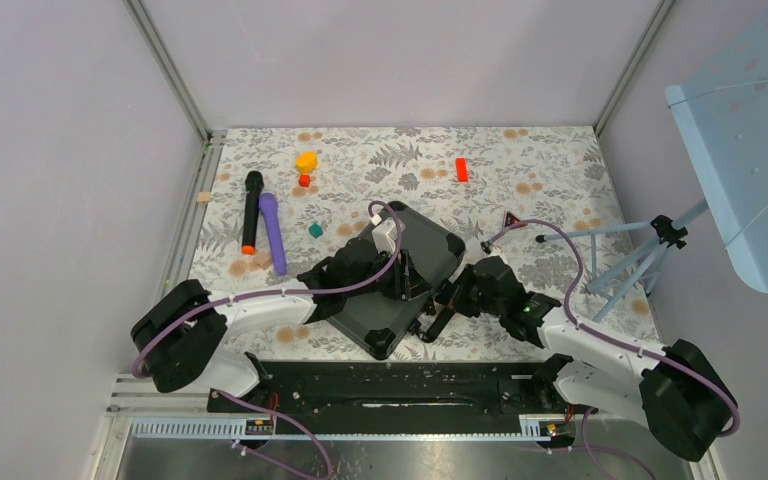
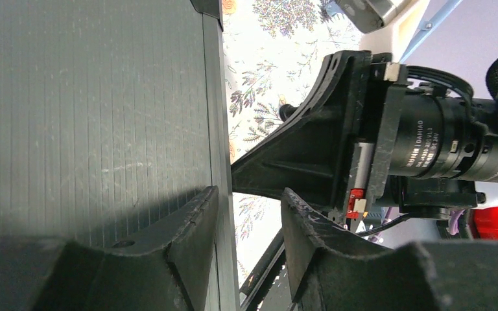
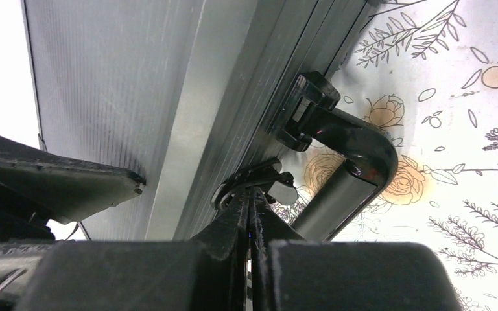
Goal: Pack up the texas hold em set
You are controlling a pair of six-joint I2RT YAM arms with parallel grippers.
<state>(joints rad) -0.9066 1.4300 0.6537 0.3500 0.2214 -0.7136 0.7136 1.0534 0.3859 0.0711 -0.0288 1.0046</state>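
From above: black case (image 1: 430,245) lying shut and askew in the middle of the flowered table (image 1: 560,170), close to the arm bases. Left gripper (image 1: 400,272) over the lid, right gripper (image 1: 448,302) at the case's near-right edge.

Left wrist: ribbed lid (image 2: 91,110) filling the left side. Fingers (image 2: 188,220) half spread, straddling the lid's edge, gripping nothing.

Right wrist: both fingers pressed tight together, empty, tips up against a small latch (image 3: 253,181) just beside the handle (image 3: 347,175).

Handling, as a guess: rigid shell with no give, probably heavy when full, ribbed skin smooth enough to slide under a pad. Best taken by the handle or pinched across a lid edge, the flat faces being too broad to span. Latches small and likely stiff, calling for a firm push rather than a pinch.
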